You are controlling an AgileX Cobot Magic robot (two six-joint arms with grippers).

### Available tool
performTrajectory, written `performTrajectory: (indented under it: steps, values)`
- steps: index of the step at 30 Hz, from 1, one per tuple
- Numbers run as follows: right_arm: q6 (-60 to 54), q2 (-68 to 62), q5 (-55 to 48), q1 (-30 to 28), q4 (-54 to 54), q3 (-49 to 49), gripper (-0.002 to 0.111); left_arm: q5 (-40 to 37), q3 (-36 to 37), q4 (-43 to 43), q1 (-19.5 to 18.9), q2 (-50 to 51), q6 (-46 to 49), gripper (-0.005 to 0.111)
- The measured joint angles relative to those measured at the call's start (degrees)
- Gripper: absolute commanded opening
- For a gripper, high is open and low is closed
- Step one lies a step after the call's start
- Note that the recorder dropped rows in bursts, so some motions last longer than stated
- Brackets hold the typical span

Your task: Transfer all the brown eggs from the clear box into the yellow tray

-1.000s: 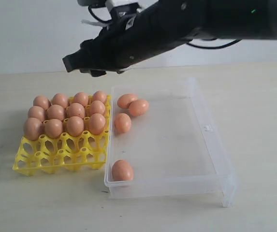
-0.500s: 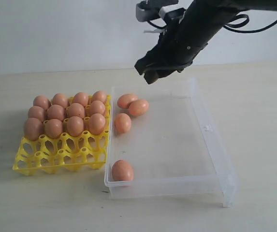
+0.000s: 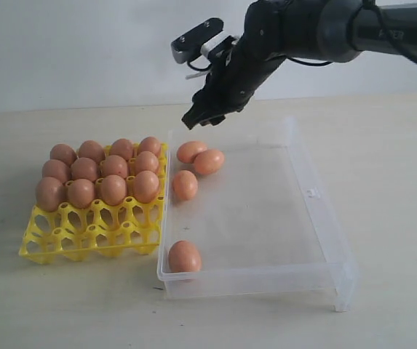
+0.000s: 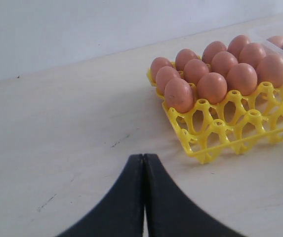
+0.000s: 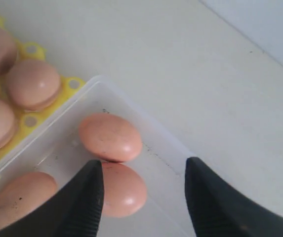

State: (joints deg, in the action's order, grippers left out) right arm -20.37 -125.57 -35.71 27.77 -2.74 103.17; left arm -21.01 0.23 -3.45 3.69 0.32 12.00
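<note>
Right now the right gripper [image 3: 197, 120] is hovering over the far corner of the clear box [image 3: 323, 218], jaws standing part open and carrying nothing. Just below it two brown eggs [image 3: 191, 151] are lying touching, hard by the wall facing the yellow tray [image 3: 84, 243]. Their long axes seem to be running along the line between the fingers, so a wrist turn may be needed. The left gripper [image 4: 143, 157] is sitting closed off to the left of the tray. Empty cups are waiting in the tray's near rows.
</note>
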Motion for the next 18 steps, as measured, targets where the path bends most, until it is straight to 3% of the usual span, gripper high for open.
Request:
performTrajectory:
  steps: [10,18]
  values:
    - [-2.05,-4.92,-0.63,1.85,2.74,0.00,0.051,0.00,0.00,0.00,0.00,0.00,0.00,0.000]
    - [-2.28,-7.24,-0.74,2.09,2.74,0.00,0.067,0.00,0.00,0.00,0.00,0.00,0.00,0.000]
